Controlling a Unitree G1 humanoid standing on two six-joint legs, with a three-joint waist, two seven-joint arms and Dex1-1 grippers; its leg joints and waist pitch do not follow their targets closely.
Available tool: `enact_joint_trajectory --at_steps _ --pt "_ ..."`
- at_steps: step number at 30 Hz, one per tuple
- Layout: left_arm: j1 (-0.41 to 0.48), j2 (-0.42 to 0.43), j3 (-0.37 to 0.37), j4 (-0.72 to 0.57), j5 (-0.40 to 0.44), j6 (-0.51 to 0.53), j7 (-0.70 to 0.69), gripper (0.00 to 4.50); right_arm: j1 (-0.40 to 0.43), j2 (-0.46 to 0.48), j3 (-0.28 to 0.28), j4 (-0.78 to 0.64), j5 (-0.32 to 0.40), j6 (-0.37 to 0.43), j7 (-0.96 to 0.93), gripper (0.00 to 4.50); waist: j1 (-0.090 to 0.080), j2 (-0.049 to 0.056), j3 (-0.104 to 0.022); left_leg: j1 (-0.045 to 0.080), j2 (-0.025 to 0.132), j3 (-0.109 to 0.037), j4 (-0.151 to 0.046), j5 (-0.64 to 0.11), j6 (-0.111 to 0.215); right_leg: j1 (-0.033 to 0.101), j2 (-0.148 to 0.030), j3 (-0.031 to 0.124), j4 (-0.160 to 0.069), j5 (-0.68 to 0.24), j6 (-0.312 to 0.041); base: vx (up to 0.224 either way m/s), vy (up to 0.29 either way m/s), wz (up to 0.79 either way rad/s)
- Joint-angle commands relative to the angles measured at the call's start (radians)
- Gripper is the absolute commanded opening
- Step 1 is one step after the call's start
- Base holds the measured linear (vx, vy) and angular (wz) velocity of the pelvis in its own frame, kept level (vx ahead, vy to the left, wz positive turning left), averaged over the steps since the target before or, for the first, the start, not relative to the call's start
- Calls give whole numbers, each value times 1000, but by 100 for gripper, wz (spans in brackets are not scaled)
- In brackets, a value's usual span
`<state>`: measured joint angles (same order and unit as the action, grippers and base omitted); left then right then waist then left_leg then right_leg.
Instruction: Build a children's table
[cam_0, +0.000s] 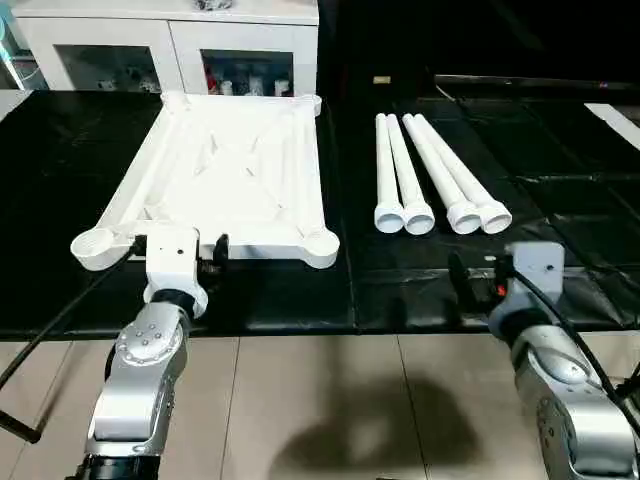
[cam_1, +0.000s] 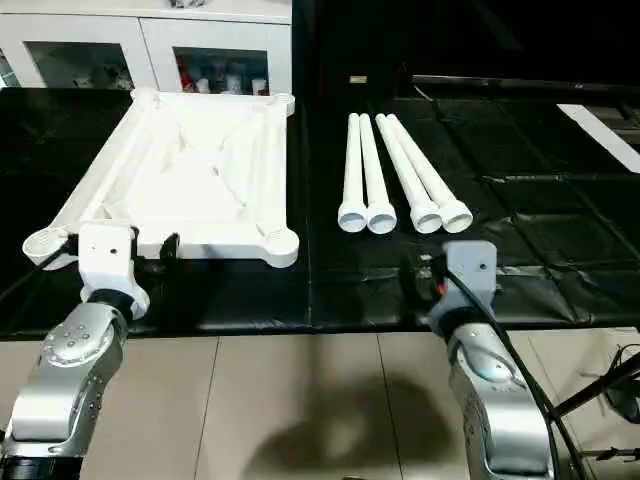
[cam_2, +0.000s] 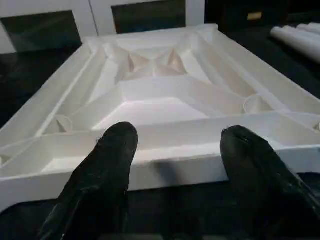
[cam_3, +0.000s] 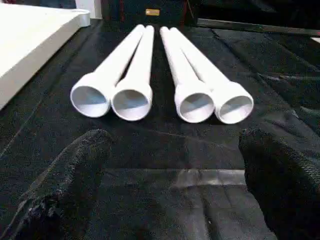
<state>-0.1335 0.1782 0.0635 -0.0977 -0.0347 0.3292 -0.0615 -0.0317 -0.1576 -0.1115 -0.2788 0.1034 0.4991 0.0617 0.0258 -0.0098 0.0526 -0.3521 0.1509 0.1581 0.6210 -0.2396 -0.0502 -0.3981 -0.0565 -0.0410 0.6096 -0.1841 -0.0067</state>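
Note:
The children's table lies in parts on a black sheet. Its white top (cam_0: 230, 170) rests upside down on the left, ribbed underside up, with round sockets at the corners. Four white tapered legs (cam_0: 440, 185) lie side by side on the right, wide open ends towards me. My left gripper (cam_2: 181, 135) hovers just short of the top's near edge, open, with nothing between its black fingers (cam_2: 117, 150). My right gripper (cam_3: 177, 137) stands wide open over the sheet, a short way before the legs' (cam_3: 160, 97) open ends, holding nothing.
A white glass-door cabinet (cam_0: 170, 45) stands behind the table top. The black sheet (cam_0: 300, 300) ends just ahead of my wrists, with tiled floor (cam_0: 330, 400) below. A dark cable (cam_0: 50, 330) runs off to the left from my left wrist.

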Motion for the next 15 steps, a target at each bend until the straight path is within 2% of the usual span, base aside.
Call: enact_joint_trajectory --at_steps 1,4,5,6,7,8,9,11,12,13,15 --pt "-14 3 -5 4 7 -4 -7 307 6 6 -24 -27 6 9 -18 441 -5 14 -52 -5 63 -25 -85 -143 14 49 -73 53 -74 -173 -173 0 0 0" --pt "-13 -6 -3 5 -1 0 -6 307 1 4 -29 -21 8 7 -16 441 -4 8 -53 -6 62 -23 -84 -134 22 49 -73 53 -73 -181 -172 0 0 0" --pt "-12 -9 -3 8 -2 -3 -4 307 -4 2 -31 -15 9 2 -15 441 -5 -7 -52 -8 63 -23 -84 -130 29 50 -75 53 -72 -208 -167 0 0 0" --pt "-9 -16 2 16 -3 -7 5 307 -20 -9 -35 -3 7 -2 -9 441 -7 -9 -51 -5 64 -19 -83 -129 32 44 -73 53 -79 -227 -161 0 0 0" --pt "-9 -16 2 16 -3 -7 6 307 -21 -10 -35 -2 7 -2 -9 441 -7 -5 -51 -4 64 -21 -84 -132 30 45 -74 52 -77 -235 -160 0 0 0" --pt "-1 -24 6 15 -4 -8 14 307 -47 -27 -46 0 15 -3 5 441 -10 -17 -50 -4 64 -18 -83 -134 31 43 -72 52 -80 -242 -153 0 0 0" --pt "2 -25 5 13 -3 -9 16 307 -53 -33 -49 0 17 -3 10 441 -9 -13 -49 -7 64 -21 -85 -137 31 46 -74 51 -76 -249 -152 0 0 0" --pt "10 -28 0 8 4 -12 21 307 -68 -48 -57 0 23 -4 22 441 -11 -14 -50 -6 63 -19 -82 -124 36 44 -74 52 -79 -247 -141 0 0 0" --pt "16 -25 -6 4 8 -17 16 307 -75 -54 -58 4 22 -9 26 441 -13 -26 -51 -8 63 -18 -81 -116 40 45 -73 52 -79 -243 -137 0 0 0" --pt "23 -22 -12 2 14 -24 14 307 -85 -58 -62 10 23 -12 26 441 -13 -21 -53 -9 62 -19 -80 -98 47 45 -74 52 -76 -225 -139 0 0 0" --pt "24 -21 -17 8 22 -33 16 307 -100 -64 -62 18 26 -21 36 441 -17 -21 -55 -10 63 -19 -78 -80 57 45 -74 51 -75 -200 -144 0 0 0"
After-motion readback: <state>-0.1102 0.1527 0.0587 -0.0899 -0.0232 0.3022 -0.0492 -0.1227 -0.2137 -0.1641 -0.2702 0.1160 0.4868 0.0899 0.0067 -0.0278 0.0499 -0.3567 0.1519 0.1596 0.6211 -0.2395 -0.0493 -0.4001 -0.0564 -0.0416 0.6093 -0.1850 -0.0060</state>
